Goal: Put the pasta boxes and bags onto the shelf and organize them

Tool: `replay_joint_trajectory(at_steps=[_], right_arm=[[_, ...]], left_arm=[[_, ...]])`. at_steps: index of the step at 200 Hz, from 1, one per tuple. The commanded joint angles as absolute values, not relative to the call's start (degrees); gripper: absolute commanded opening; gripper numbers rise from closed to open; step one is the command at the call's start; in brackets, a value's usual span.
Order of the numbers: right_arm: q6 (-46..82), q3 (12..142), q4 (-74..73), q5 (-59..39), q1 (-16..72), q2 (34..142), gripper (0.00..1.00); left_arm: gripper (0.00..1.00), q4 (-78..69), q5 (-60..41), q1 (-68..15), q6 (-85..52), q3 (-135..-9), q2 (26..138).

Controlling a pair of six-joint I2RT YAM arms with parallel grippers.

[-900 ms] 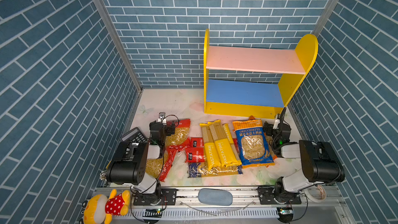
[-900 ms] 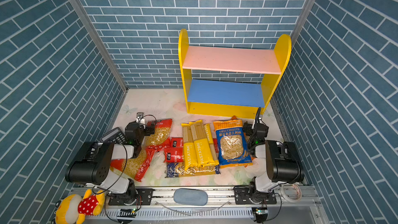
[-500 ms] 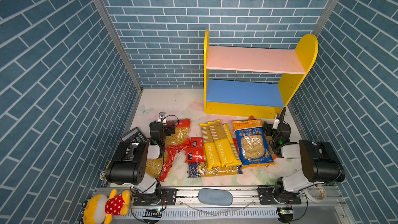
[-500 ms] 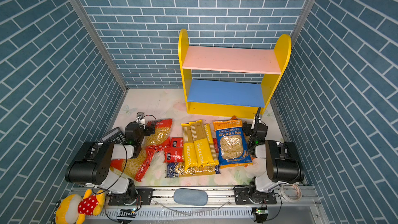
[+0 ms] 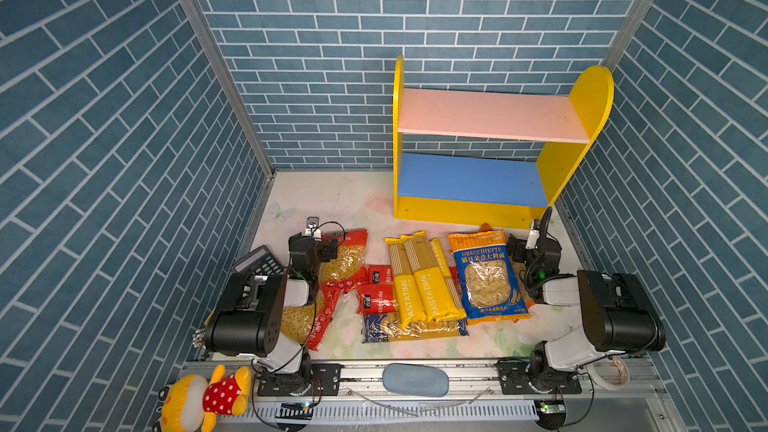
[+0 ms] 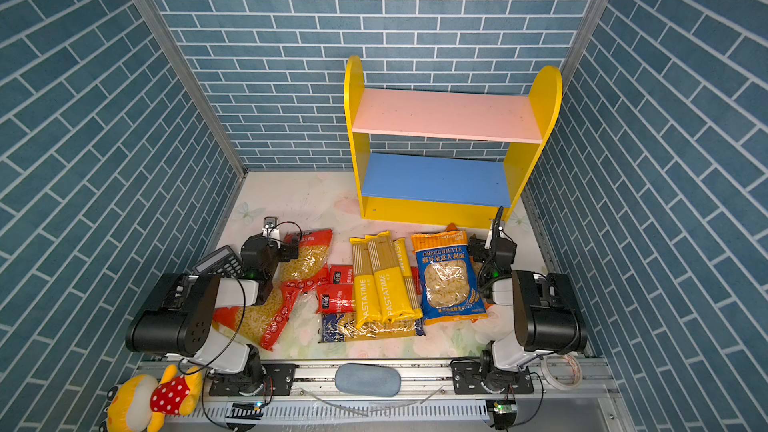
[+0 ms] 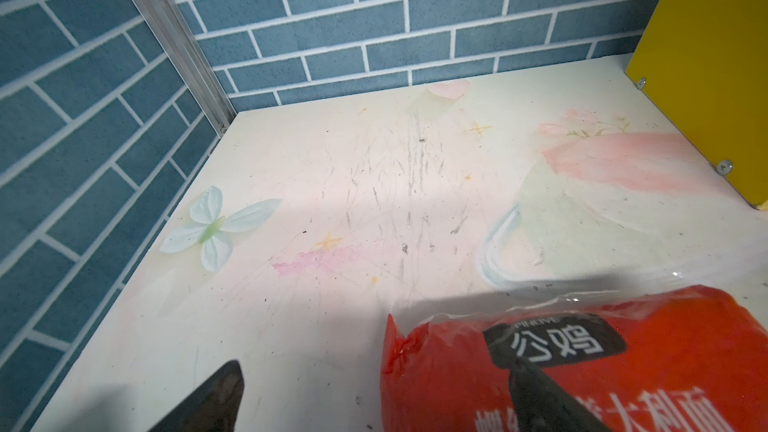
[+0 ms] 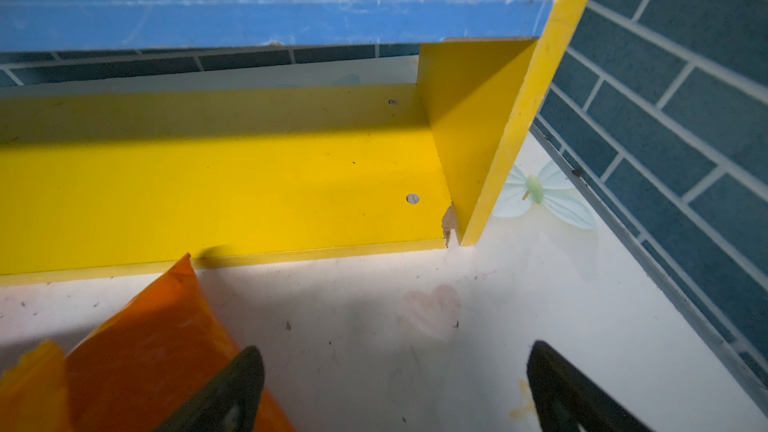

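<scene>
Pasta packs point(image 5: 419, 284) all lie flat on the desk point(image 5: 332, 201) in front of the shelf point(image 5: 469, 211), none on its boards yet. My right pincer point(image 8: 395, 349) hangs just before the shelf's yellow base strip, near its right side panel, jaws spread wide and empty. The blue ORECCHIETTE bag point(image 5: 486, 280) lies just beside it, long axis pointing at the shelf front, with an orange bag point(image 8: 158, 347) under it reaching to one finger. My left pincer point(image 7: 376, 367) is equally wide open and holds nothing. It sits farther from the shelf, off its left panel, one finger over the top edge of the red macaroni bag point(image 5: 345, 255); I cannot tell if it touches. I judge the right arm nearer the shelf, so that stack is its pick.
</scene>
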State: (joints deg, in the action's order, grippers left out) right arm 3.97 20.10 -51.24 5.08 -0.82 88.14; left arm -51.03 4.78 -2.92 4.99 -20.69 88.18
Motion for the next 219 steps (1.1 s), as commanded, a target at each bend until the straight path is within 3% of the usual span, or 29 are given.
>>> replay_joint_trajectory(at_steps=[1, 127, 168, 192, 219], right_arm=[[1.5, 21.5, -51.5, 3.8, -0.8, 88.2, 0.99], [2.5, 22.1, -50.4, 4.3, -1.2, 88.3, 0.99], [2.7, 22.0, -50.5, 5.3, -1.4, 87.9, 0.99], [2.0, 24.0, -39.7, 7.2, -0.5, 79.4, 0.99], [8.4, 29.0, -23.9, 14.5, 0.2, 70.0, 0.99]], left_arm=[[1.0, -50.9, 4.0, -2.6, 5.4, -21.7, 87.8], [1.0, -50.7, 3.8, -2.6, 5.3, -21.8, 87.9], [1.0, -52.7, 7.8, -1.5, 2.3, -20.7, 87.8], [1.0, -53.1, 5.7, -2.3, 4.1, -19.4, 85.4], [1.0, -43.7, 15.3, -6.8, 5.6, -19.9, 75.5]])
